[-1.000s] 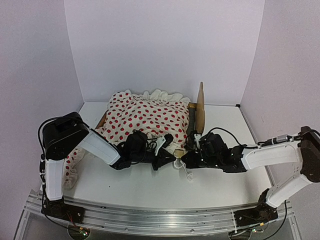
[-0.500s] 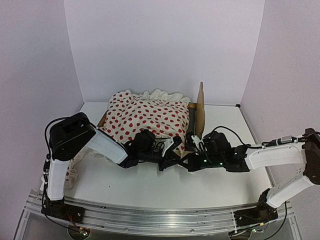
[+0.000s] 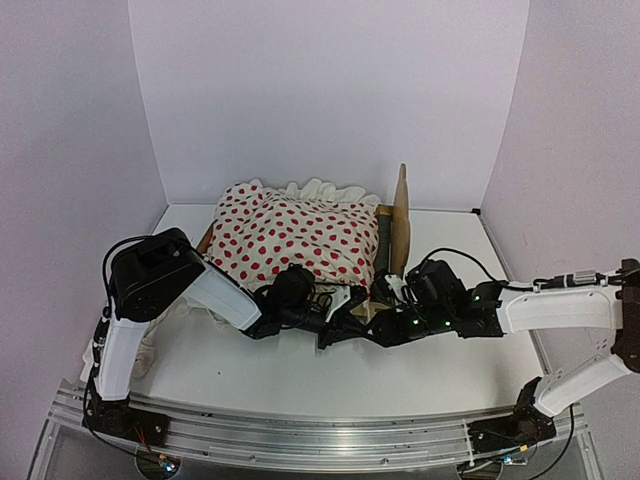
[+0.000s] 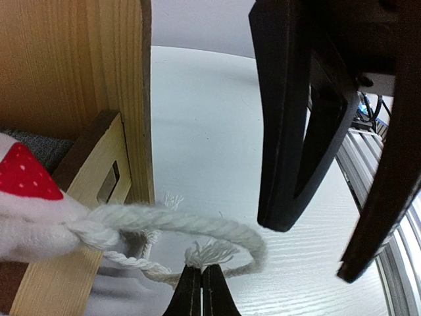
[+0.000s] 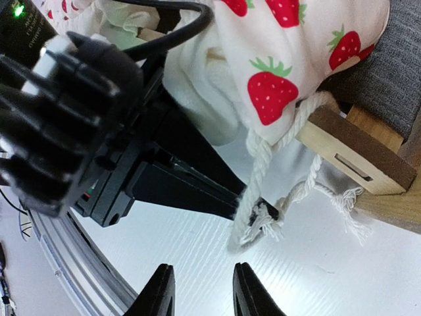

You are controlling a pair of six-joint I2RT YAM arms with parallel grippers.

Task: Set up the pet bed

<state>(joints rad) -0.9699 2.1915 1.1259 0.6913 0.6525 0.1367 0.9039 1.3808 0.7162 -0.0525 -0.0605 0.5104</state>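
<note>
The pet bed (image 3: 401, 215) sits mid-frame in the top view, with the cloth (image 3: 290, 235) already heaped over it. The left gripper (image 4: 200, 289) pinches the frayed cord (image 4: 197, 227) by the bed's corner; the right gripper (image 5: 200, 289) hangs spread and empty. Securing the cord and tidying look to be what is left

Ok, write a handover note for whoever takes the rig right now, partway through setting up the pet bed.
The left end effector is shut on the frayed end of the white cord, beside the frame of the pet bed.
The right end effector is open, empty, facing it.
Done: strawberry-print cloth sits on the bed, bunched.
Left: probably spreading it flat.
</note>
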